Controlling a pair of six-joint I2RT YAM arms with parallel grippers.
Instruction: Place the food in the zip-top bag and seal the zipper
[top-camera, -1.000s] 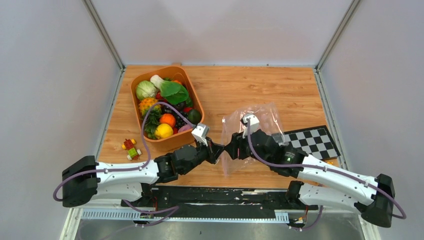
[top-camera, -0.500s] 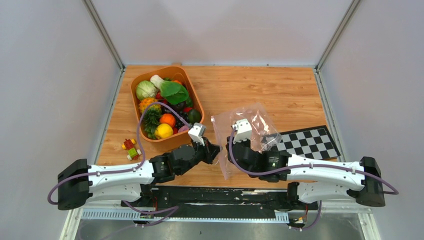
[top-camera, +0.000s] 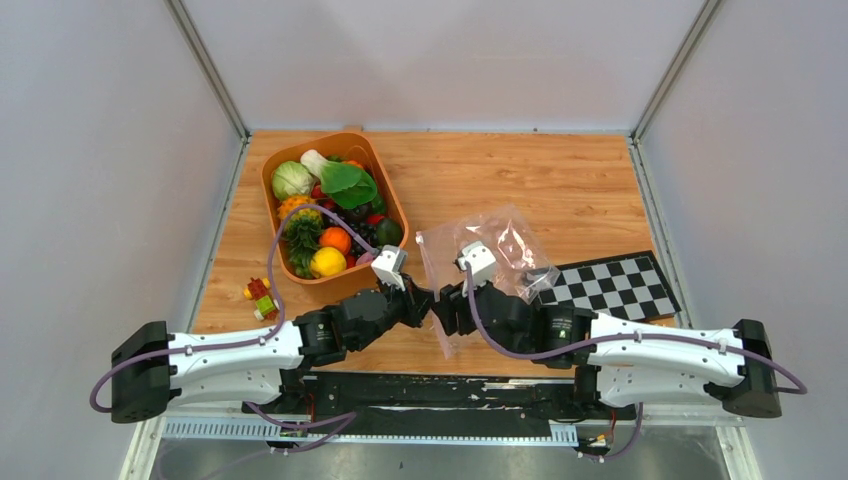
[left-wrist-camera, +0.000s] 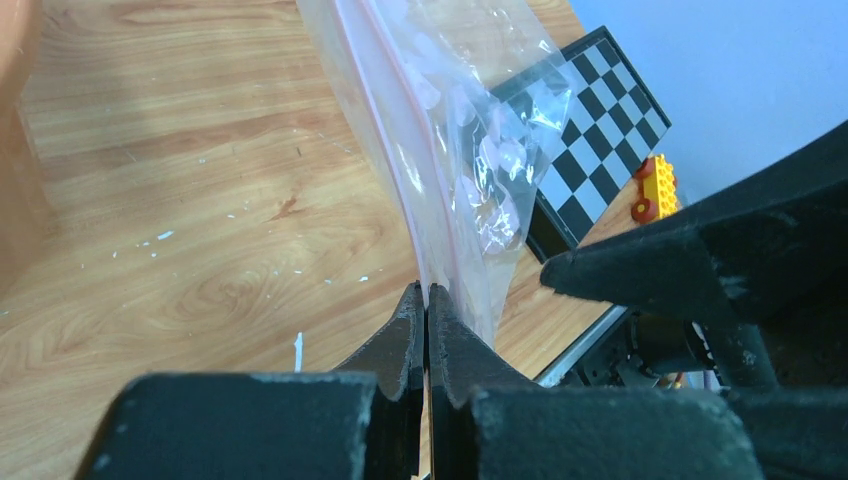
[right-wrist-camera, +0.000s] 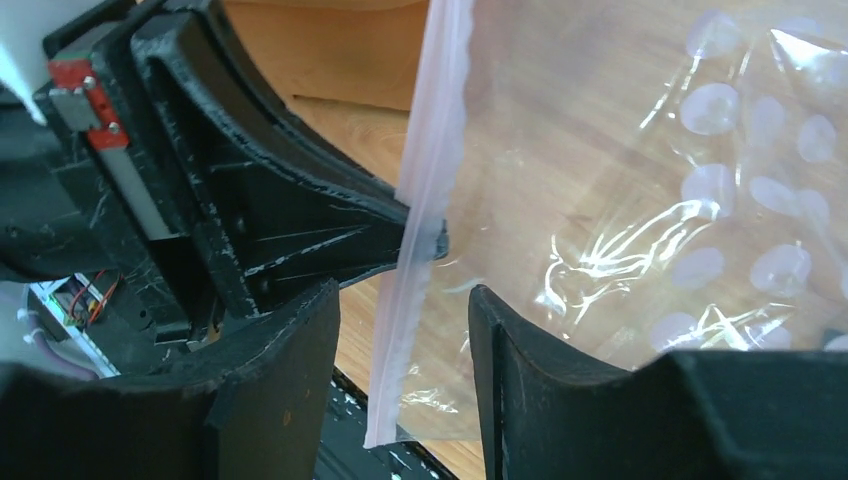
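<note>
The zip-top bag (top-camera: 500, 245) hangs crumpled from my left gripper above the wood, its mouth edge lifted. My left gripper (top-camera: 425, 300) is shut on the bag's edge at the pinkish zipper (left-wrist-camera: 385, 130), pinching it at the tips (left-wrist-camera: 427, 295). My right gripper (top-camera: 443, 303) faces it, close by. In the right wrist view that gripper (right-wrist-camera: 403, 310) stands open with the zipper strip (right-wrist-camera: 425, 180) hanging between its fingers, untouched, and the dotted bag (right-wrist-camera: 620, 200) behind. The food (top-camera: 345, 180) is all in the orange tub (top-camera: 340, 283) at back left.
A black-and-white checkered board (top-camera: 620, 283) lies to the right, partly under the bag. A small toy of coloured bricks (top-camera: 260, 297) sits left of the tub, and a yellow one (left-wrist-camera: 655, 187) beside the board. Grey walls enclose the table on three sides.
My right arm has moved slightly left, its gripper still facing the left one. The bag has shifted left with it and crumpled more. The left gripper still holds the edge.
</note>
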